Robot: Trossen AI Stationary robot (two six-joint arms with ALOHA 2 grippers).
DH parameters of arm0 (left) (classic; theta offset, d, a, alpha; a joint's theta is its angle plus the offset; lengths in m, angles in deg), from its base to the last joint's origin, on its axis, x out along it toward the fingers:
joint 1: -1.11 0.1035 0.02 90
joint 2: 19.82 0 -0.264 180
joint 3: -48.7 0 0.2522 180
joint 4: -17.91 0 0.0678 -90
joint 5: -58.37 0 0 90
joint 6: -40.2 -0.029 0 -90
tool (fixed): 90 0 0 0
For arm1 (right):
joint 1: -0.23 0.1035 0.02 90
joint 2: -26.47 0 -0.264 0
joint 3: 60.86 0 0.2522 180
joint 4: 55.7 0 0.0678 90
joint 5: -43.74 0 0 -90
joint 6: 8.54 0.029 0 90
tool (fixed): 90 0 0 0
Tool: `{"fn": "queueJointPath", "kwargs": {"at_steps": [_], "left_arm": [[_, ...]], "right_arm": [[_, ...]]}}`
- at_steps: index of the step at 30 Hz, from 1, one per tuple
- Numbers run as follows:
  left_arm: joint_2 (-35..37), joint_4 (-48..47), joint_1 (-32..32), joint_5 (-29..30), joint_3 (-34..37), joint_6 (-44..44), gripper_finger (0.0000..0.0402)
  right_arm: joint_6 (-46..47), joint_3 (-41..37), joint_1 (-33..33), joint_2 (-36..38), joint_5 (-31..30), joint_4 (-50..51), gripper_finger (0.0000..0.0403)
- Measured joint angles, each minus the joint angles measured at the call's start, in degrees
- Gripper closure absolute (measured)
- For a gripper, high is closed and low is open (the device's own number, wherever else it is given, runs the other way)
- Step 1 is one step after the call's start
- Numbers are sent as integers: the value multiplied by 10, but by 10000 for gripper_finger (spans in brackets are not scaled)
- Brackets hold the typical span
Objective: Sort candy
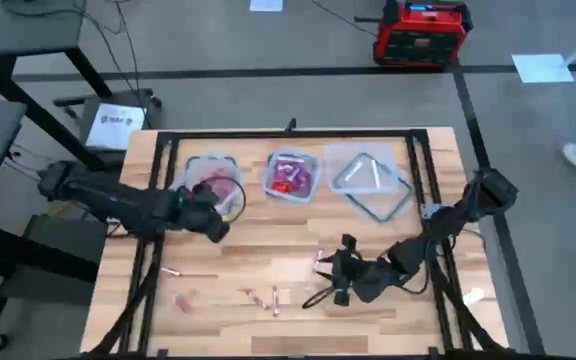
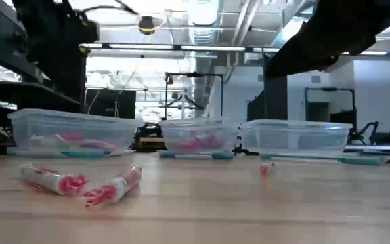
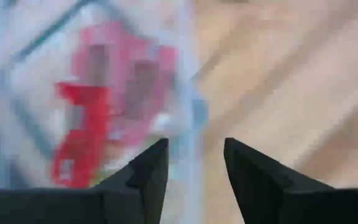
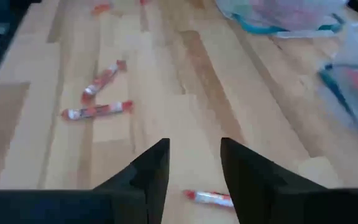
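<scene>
Loose candy (image 1: 273, 297) is scattered along the near part of the wooden worktop (image 1: 298, 250). Just behind it, the right tool (image 1: 340, 272) is held released and empty above the boards, one piece (image 4: 209, 197) lying beneath. Farther back, the left tool (image 1: 218, 226), likewise released, is poised beside the leftmost tub (image 1: 211, 181); more candy is held in it and in the middle tub (image 1: 292, 176).

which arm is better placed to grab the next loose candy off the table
Right. The right gripper hangs open just above a candy on the wood, while the left gripper is up over the left tub.
</scene>
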Motion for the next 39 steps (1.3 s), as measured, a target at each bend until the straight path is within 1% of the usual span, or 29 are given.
{"fn": "queueJointPath", "kwargs": {"at_steps": [4, 9, 11, 13, 15, 18, 24, 28, 34, 39], "left_arm": [[-16, 55, -72, -88, 0, -37, 258], [-54, 110, -161, -208, 0, -95, 258], [-78, 119, -198, -247, 0, -121, 258], [-106, 125, -231, -270, 0, -138, 258], [-136, 129, -261, -287, 0, -143, 258], [-181, 127, -300, -300, -5, -120, 258], [-242, 127, -346, -325, -18, -83, 258], [-257, 128, -358, -333, -28, -67, 258], [-260, 130, -368, -333, -30, -51, 258], [-269, 132, -373, -334, -16, -48, 268]], "right_arm": [[-13, 0, -11, 0, 27, -8, 271], [-16, 0, -12, 0, 28, -7, 271], [-16, 0, -10, 0, 28, -7, 271], [-16, 0, -9, 0, 28, -4, 271], [-16, 0, -9, 0, 28, 2, 271], [-16, 0, -9, 0, 29, 10, 271], [-16, 0, -9, 0, 28, 14, 271], [-16, 0, -9, 0, 28, 14, 271], [-16, 0, -9, 0, 28, 14, 271], [-16, 0, -9, 0, 28, 14, 271]]}}
